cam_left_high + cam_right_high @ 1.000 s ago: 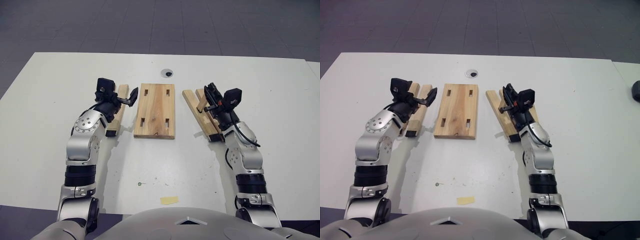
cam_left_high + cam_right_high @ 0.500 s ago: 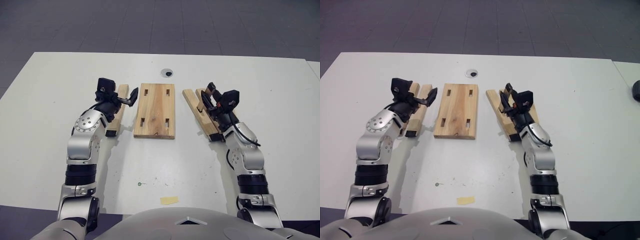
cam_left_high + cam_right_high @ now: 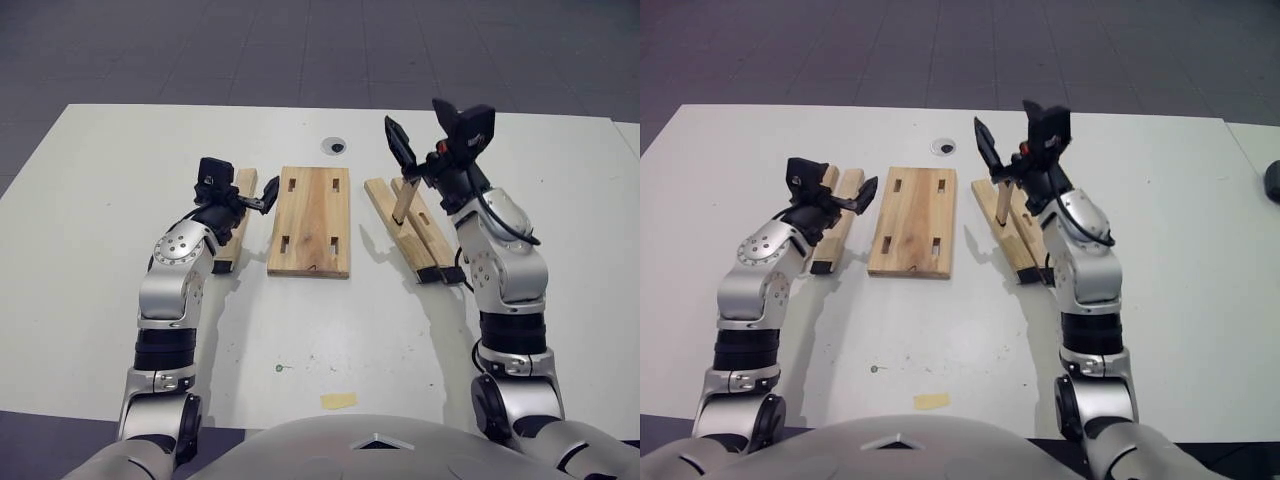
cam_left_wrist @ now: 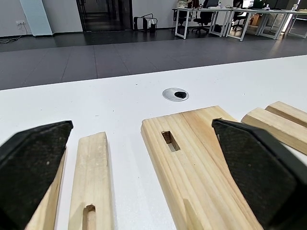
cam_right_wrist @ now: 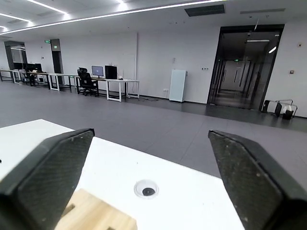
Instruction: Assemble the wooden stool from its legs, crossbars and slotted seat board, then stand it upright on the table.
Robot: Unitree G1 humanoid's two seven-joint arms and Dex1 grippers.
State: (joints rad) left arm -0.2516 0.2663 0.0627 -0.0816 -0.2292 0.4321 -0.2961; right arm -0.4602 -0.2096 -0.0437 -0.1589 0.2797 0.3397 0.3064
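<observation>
The main risk lies with the short crossbar (image 3: 405, 200), which stands slanted out of the right pair of legs (image 3: 418, 238) and looks only loosely seated. The right gripper (image 3: 415, 130) hangs just above it with fingers spread wide and nothing between them, so a descent that is off line could strike the bar's top and tip it over or lever it out of its slot. Whether the bar's top touches the wrist cannot be told. On the other side, the left gripper (image 3: 243, 196) hovers low with its fingers equally wide apart. It is above the inner left leg (image 4: 91, 177) and the near edge of the slotted seat board (image 3: 309, 220), which lies flat in the middle of the table (image 3: 100, 200), between the two leg pairs. Closing there would meet only air, above board and leg.
</observation>
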